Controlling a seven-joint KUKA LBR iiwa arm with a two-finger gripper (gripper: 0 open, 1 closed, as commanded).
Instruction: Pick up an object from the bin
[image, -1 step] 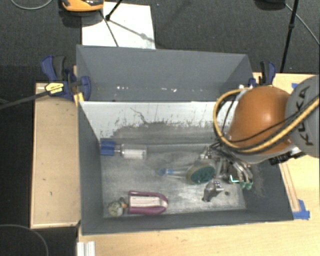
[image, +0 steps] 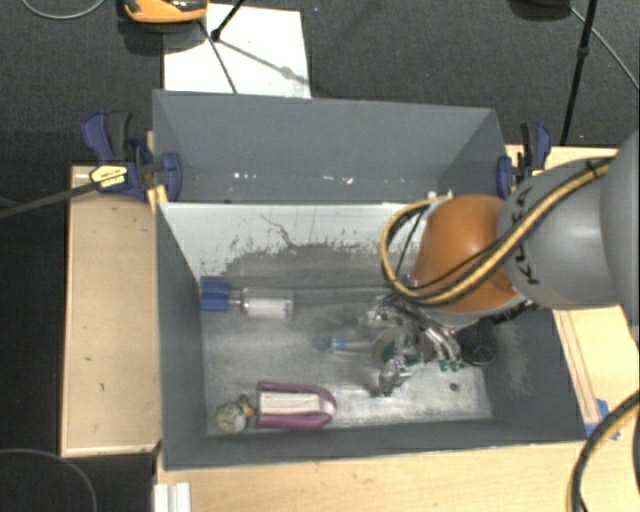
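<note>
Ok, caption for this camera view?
Gripper inside the grey bin, right of a purple packet and a blue-capped clear tube.

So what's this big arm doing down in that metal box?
A robot arm reaches in from the right, its gripper low over the floor of the grey bin, on the right side. Nearest to it, just to its left, lies a small clear thing with a blue end. A clear tube with a blue cap lies further left, and a purple case by the front wall. Whether it grips anything is unclear.
</note>
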